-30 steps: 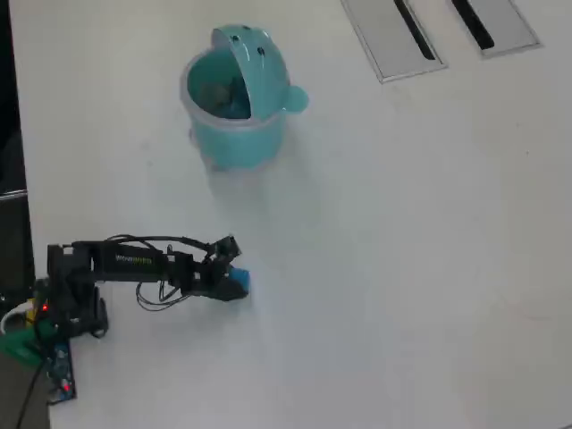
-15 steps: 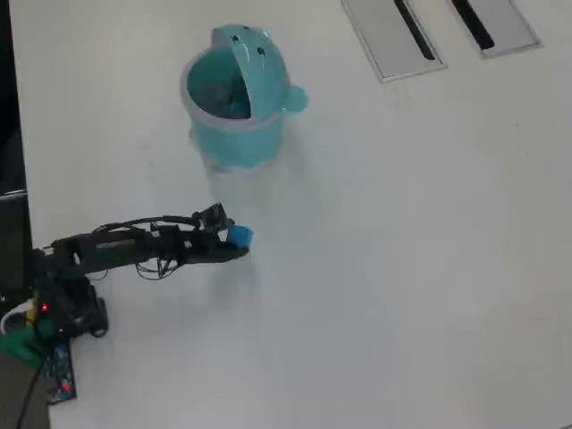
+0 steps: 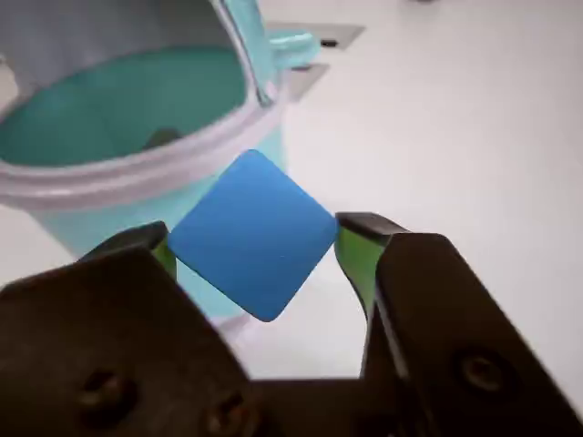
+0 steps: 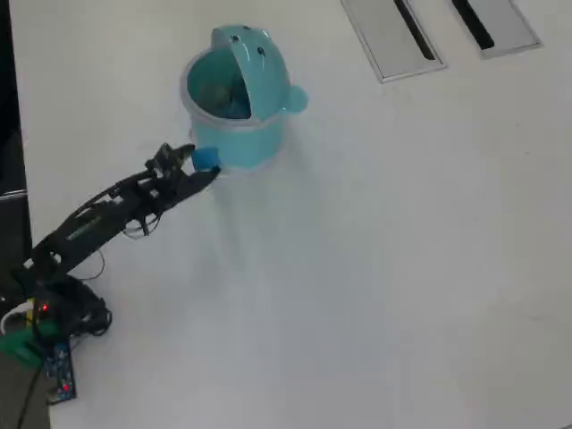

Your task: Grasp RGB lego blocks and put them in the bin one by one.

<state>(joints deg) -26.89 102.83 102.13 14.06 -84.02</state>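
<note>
Carrying the blue block (image 3: 253, 235) clamped in my end effector (image 3: 255, 250), bin (image 4: 234, 143) just ahead (lid flipped up). I'd clear the rim before letting go.

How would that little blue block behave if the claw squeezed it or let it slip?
The blue block looks rigid: its flat face stays crisp in the gripper. Held by two corners, it might twist or slip. Being cube-shaped, it probably wouldn't roll far.

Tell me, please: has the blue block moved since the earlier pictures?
Yes. In the overhead view the blue block, held in the gripper, went up the picture toward the bin and now sits beside its wall.
</note>
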